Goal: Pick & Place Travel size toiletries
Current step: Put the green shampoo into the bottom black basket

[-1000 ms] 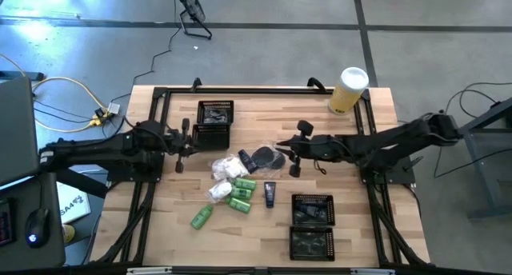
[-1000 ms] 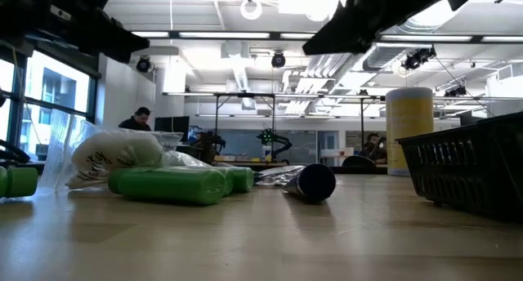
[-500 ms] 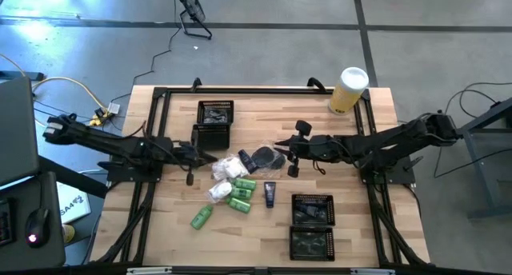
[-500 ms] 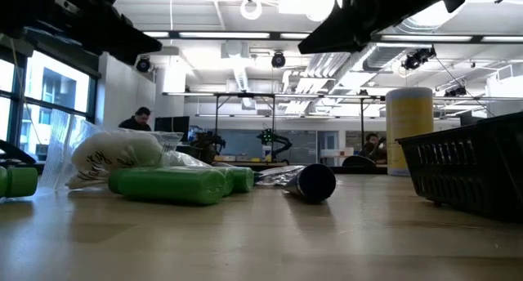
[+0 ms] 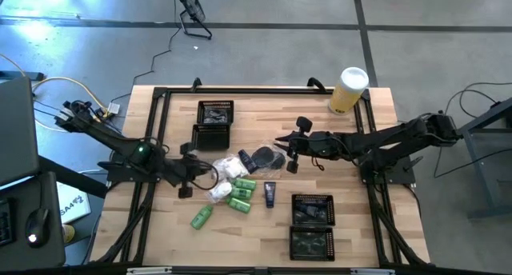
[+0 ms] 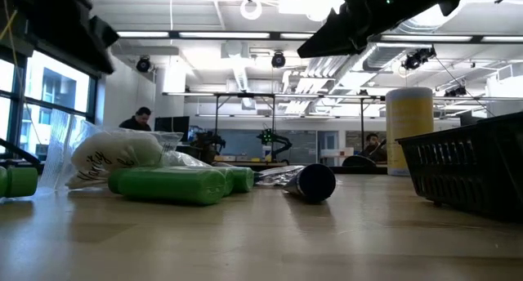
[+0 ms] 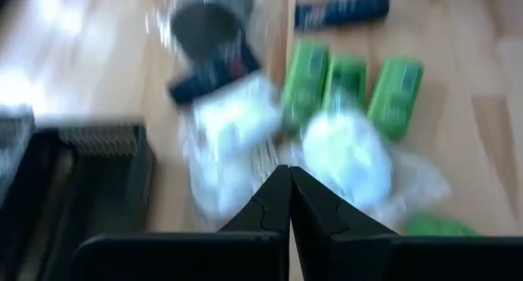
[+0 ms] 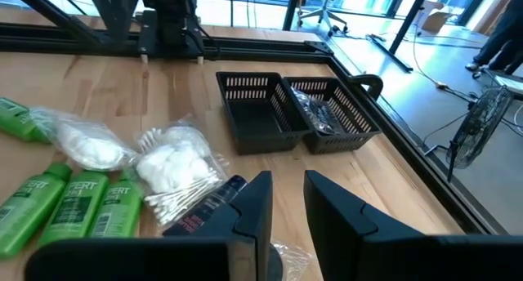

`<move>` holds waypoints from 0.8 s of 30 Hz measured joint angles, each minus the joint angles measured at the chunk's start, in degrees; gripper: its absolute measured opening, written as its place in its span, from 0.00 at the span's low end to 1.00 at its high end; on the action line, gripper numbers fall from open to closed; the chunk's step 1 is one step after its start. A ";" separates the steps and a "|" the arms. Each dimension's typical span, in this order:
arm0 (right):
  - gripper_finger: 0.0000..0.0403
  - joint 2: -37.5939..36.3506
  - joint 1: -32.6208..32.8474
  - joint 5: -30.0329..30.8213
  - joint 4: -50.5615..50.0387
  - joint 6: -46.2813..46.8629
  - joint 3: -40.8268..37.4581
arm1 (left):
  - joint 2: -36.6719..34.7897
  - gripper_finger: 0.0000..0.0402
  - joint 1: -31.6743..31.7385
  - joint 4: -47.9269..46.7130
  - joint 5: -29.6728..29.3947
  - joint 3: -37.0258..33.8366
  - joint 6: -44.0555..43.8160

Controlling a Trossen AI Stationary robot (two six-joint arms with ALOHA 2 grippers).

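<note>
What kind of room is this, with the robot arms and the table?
Probably a robot lab or workshop. The wooden table stands on a bare grey floor with loose cables. Beyond it, the low view shows long ceiling lights, another robot arm and a person at a desk.

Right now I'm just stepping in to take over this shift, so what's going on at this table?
Two arms are sorting travel toiletries lying loose mid-table: green bottles, white packets, a dark tube. Nothing is held. The left claw is shut and hangs beside the pile. The right claw is slightly open by the round dark cases. Black mesh trays sit at the far left and near right, and at least one near tray already holds something.
</note>
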 joint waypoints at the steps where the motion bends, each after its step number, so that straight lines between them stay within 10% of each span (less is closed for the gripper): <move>1: 0.16 0.00 0.00 0.01 0.00 0.01 0.00 | 0.86 0.00 -0.53 -2.71 1.04 0.98 -2.54; 11: 0.16 0.00 0.01 0.00 -0.01 -0.13 0.00 | 7.28 0.00 -2.31 -10.85 19.56 3.80 -15.02; 24: 0.16 -0.02 0.02 -0.05 0.37 0.01 0.00 | 10.75 0.00 -2.24 -9.29 19.27 3.80 -16.54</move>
